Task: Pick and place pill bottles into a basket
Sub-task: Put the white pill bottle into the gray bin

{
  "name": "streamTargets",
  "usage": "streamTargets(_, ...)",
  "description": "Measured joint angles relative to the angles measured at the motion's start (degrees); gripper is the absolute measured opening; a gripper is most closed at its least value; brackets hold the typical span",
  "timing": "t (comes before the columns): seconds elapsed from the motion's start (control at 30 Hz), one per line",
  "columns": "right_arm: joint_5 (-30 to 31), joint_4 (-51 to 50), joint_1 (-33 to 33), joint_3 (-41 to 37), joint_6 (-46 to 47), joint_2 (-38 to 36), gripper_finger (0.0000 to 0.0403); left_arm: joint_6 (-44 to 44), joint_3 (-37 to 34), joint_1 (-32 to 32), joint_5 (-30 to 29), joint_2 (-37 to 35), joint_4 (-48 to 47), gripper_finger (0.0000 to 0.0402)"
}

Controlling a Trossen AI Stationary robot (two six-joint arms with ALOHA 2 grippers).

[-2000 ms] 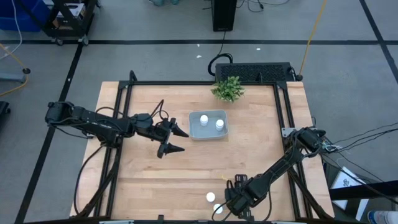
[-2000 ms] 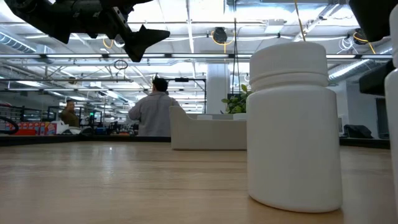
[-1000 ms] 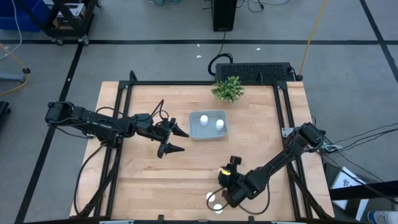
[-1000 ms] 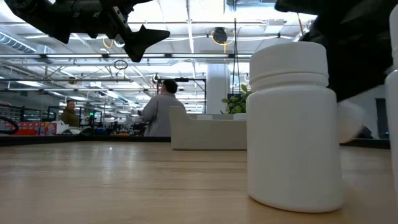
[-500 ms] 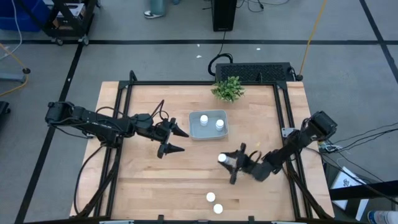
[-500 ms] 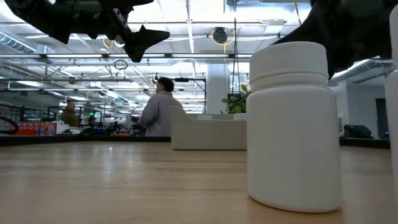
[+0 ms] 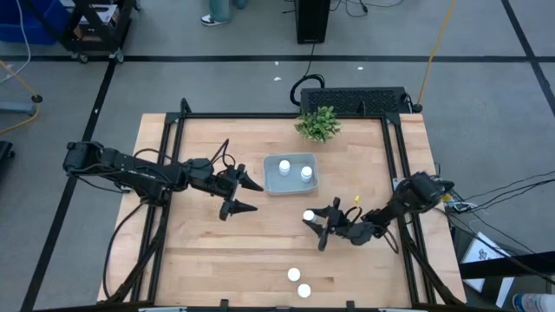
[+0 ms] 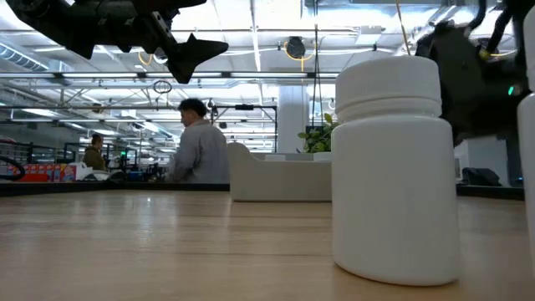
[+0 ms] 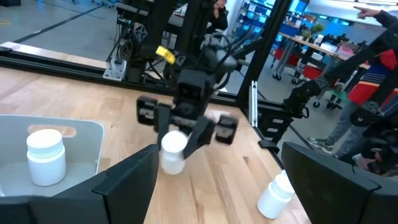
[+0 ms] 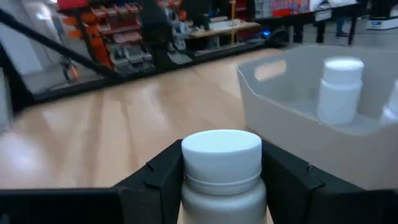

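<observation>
Two pill bottles (image 7: 294, 170) sat in the basket (image 7: 290, 187). Your right end effector (image 7: 316, 226) pinched a third (image 7: 309, 216) at the basket's 5 o'clock. Two more (image 7: 298, 282) waited at the worktop's (image 7: 199, 260) 6 o'clock. Left end effector (image 7: 244, 195) hung spread, empty.

1. High view: overhead, straight down on the table (image 7: 208, 251).
2. Low view: table height, close behind 2 bottles (image 8: 393, 167).
3. Both wrist views share the basket (image 9: 93, 140).
</observation>
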Motion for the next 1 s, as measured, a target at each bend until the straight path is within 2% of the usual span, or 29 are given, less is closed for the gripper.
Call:
streamTargets(0.2,-1.44,9.04,-1.56,0.63,-1.09,7.79,0.0163,-0.01,0.00,0.00,0.00,0.00,-0.20,0.0347)
streamTargets(0.57,-2.86,9.12,-1.90,1.71,-3.67,7.84,0.0179,0.01,0.00,0.00,0.02,0.00,-0.89,0.0347)
streamTargets(1.0,-2.88,8.21,-1.92,1.71,-1.95,7.84,0.0202,0.34,0.00,0.00,0.00,0.00,-1.34,0.0347)
